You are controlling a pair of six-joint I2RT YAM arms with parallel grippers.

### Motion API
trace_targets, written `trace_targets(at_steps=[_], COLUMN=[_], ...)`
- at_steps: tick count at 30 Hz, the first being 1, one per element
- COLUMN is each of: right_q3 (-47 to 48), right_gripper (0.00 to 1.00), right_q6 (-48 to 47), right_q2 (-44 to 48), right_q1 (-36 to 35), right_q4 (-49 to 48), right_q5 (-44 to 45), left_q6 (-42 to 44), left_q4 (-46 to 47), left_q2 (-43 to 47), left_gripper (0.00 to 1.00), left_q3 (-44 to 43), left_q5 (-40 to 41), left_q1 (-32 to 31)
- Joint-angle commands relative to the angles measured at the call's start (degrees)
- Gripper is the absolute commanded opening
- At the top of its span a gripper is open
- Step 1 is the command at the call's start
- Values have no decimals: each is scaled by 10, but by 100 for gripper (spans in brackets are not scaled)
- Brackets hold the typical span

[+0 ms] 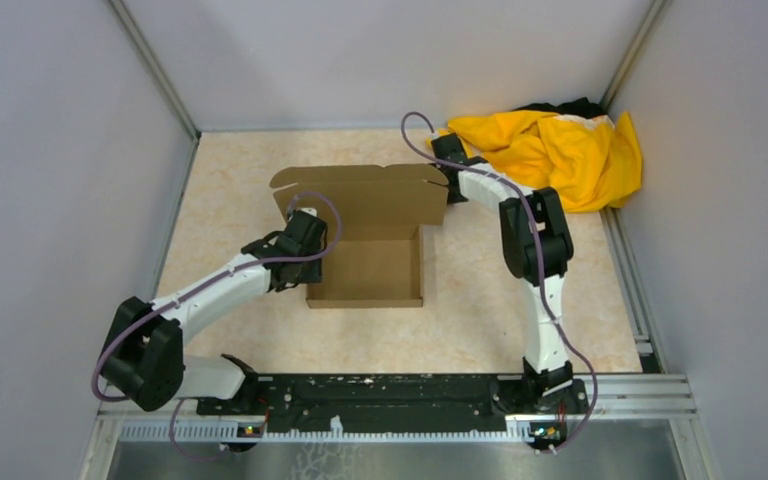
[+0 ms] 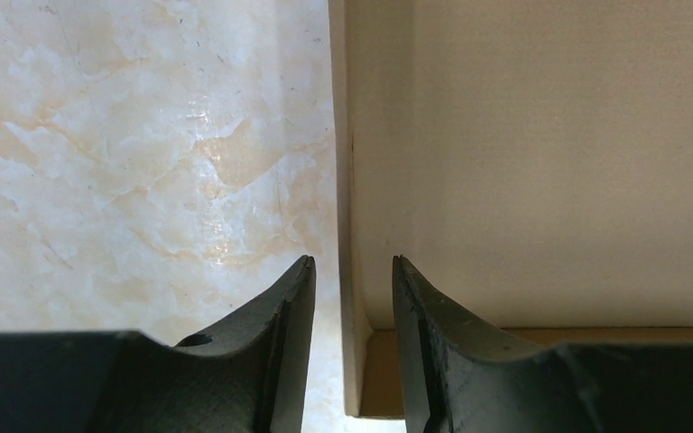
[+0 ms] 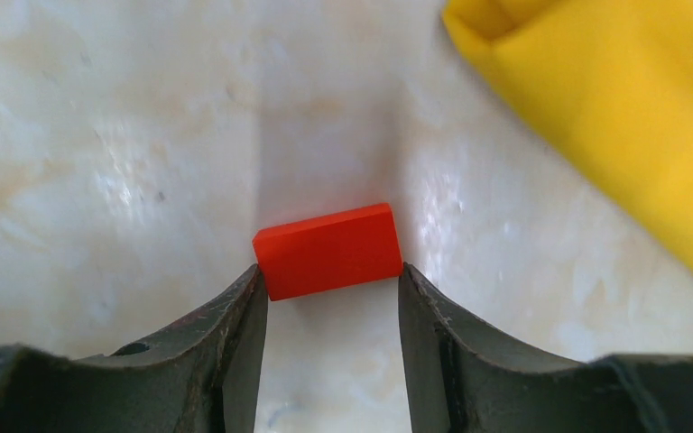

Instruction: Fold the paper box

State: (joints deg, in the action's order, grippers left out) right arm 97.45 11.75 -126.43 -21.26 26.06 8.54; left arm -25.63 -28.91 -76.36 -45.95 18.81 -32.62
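Your left gripper (image 2: pixel 353 261) sat half-open astride left wall of paper box (image 1: pixel 368 262), no clear pinch. Box lay mid-table (image 1: pixel 490 300), lid raised at far side. Your right gripper (image 3: pixel 329 270) pinched red block (image 3: pixel 328 250) beside yellow cloth (image 3: pixel 614 117).
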Motion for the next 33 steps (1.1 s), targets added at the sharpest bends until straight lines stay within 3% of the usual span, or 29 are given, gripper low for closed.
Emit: trace_targets(at_steps=[1, 10, 23, 33], right_q3=[-70, -220, -286, -310], right_gripper=[27, 29, 31, 31], right_q6=[6, 21, 27, 36], right_q2=[85, 215, 359, 495], right_q1=[-1, 20, 59, -33], right_q4=[-22, -23, 30, 101], right_q5=[11, 31, 36, 54], left_q6=[7, 7, -11, -47], left_q4=[6, 12, 39, 83], left_q2=[18, 22, 33, -25], left_gripper=[43, 44, 44, 43], left_q3=[2, 2, 17, 1], left_q5=[-11, -13, -56, -23], left_q1=[3, 4, -2, -86])
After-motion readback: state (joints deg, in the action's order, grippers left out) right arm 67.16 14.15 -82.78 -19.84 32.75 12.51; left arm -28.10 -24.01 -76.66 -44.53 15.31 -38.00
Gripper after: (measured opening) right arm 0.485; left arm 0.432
